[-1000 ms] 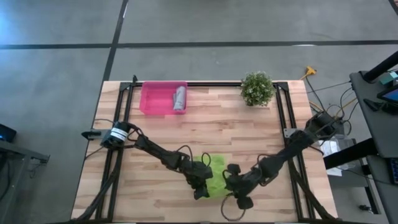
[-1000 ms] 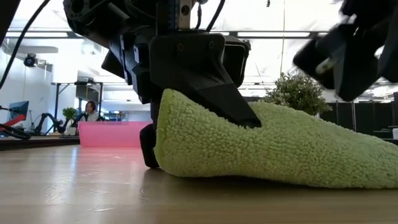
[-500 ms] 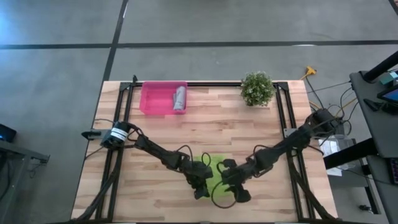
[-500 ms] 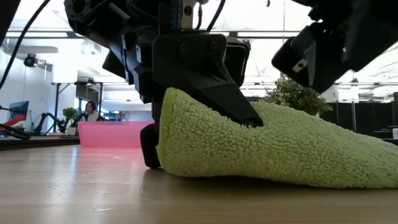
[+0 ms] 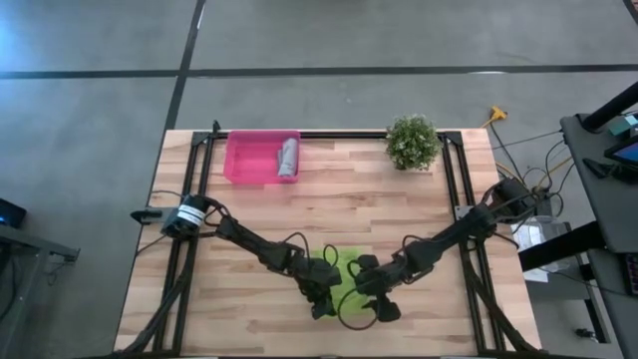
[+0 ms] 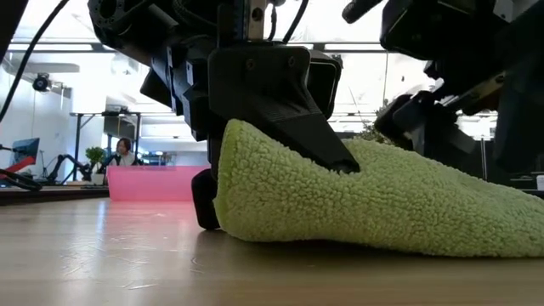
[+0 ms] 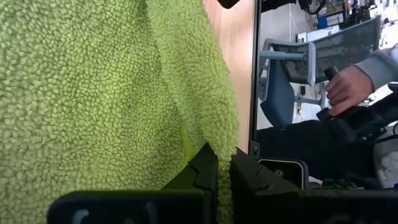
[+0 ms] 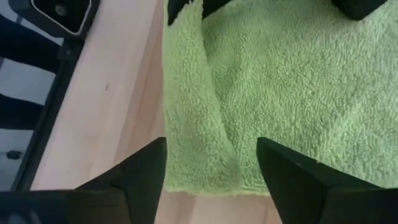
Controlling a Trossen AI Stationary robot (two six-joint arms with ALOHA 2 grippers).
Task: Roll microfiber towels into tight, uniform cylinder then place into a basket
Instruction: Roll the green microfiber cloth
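Observation:
The lime green microfiber towel [image 5: 346, 267] lies near the table's front edge, between both grippers. My left gripper [image 7: 224, 171] is shut on the towel's left end, which stands raised in the low view [image 6: 255, 161]; the rest [image 6: 408, 208] slopes down onto the wood. My right gripper [image 8: 211, 165] is open just above the towel's right part, its fingers on either side of a turned-over strip [image 8: 193, 112] along the edge. I cannot tell whether they touch it. The pink basket [image 5: 244, 160] at the far left holds a rolled grey towel [image 5: 288, 158]. My left gripper pinches a folded edge of the green towel [image 7: 227, 146] between its two fingers, at the towel's left end. One finger [image 6: 289, 119] lies on top of the cloth and one [image 6: 202, 200] below it, slanting down from the table's left. That end is held up off the wood; the rest lies slack on the table.
A small potted plant [image 5: 412, 142] stands at the far right. Black frame rails [image 5: 449, 189] run along the table's left and right sides. Bare wood lies between the towel and the basket. A person's hand [image 7: 345, 87] shows beyond the table.
My right gripper has gone toward the table's left and down, from beside the towel to over its right part. The left gripper and the raised towel end have kept still.

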